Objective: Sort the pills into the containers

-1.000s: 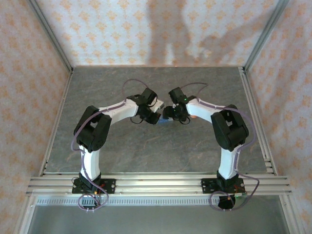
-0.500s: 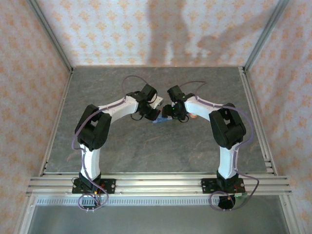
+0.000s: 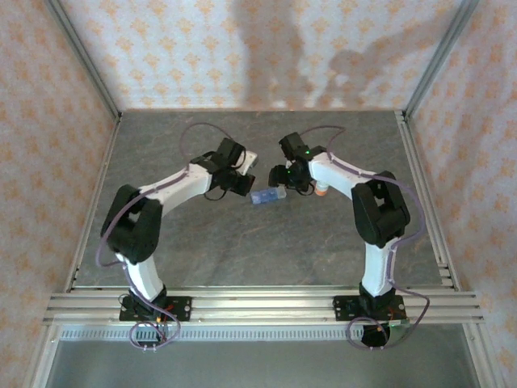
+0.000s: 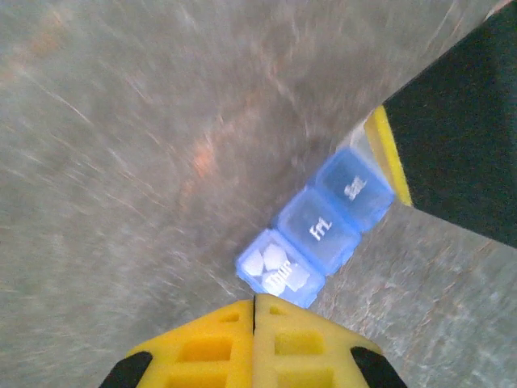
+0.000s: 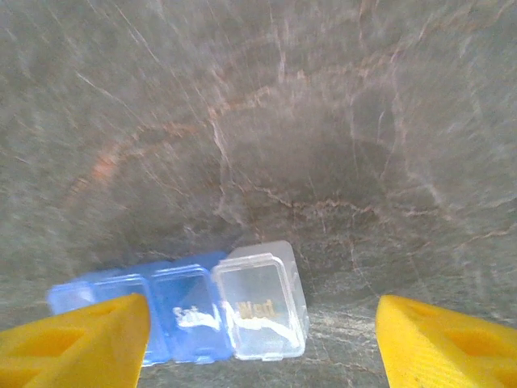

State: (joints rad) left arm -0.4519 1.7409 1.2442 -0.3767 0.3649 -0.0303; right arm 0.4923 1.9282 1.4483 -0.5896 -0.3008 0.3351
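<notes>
Translucent blue plastic pill-organizer strip (image 3: 266,196) lies on the grey stone-patterned table (image 3: 202,242). We note left gripper (image 4: 254,311) pinched together, empty, beside one end; right gripper (image 5: 262,315) spread wide at the other.

The containers (image 4: 315,230) are showing translucent blue with white lettering on the lids. White pills (image 4: 273,263) are glowing through the compartment at the strip's seven o'clock end. In the right wrist view, a clear compartment (image 5: 258,311) at the strip's three o'clock end is carrying gold lettering. The left gripper (image 4: 254,305) and right gripper (image 5: 262,311) are showing yellow fingers. The table (image 3: 242,242) is showing grey with rusty veining. The walls (image 3: 202,48) are wearing cream paper with an orange floral motif.
</notes>
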